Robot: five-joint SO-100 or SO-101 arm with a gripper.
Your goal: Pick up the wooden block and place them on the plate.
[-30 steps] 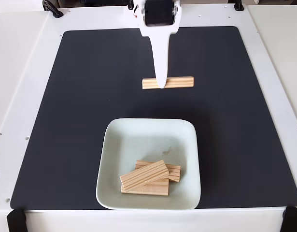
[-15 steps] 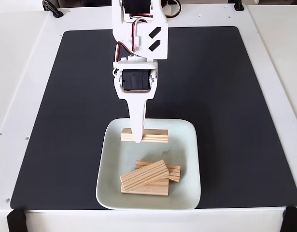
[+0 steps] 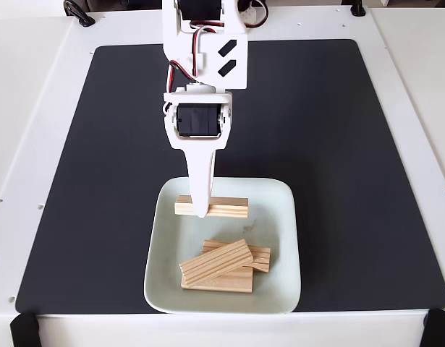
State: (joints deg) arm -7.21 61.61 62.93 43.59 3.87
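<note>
- Fixed view: the gripper point(image 3: 200, 210) is clamped on one wooden block point(image 3: 223, 207), held crosswise over the far part of the plate point(image 3: 277, 289); whether the block touches the plate I cannot tell.
- Three more blocks point(image 3: 219, 266) lie stacked loosely in the near half of the plate.
- The plate sits at the near edge of the black mat point(image 3: 352, 181) on the desk point(image 3: 34, 108).
- Risk, as I judge it: released from a height, the block could bounce or slide off the far rim, or knock into the stack and scatter it.

Arm point(image 3: 204, 65) cut off top; bottom block point(image 3: 218, 282) mostly hidden.
</note>
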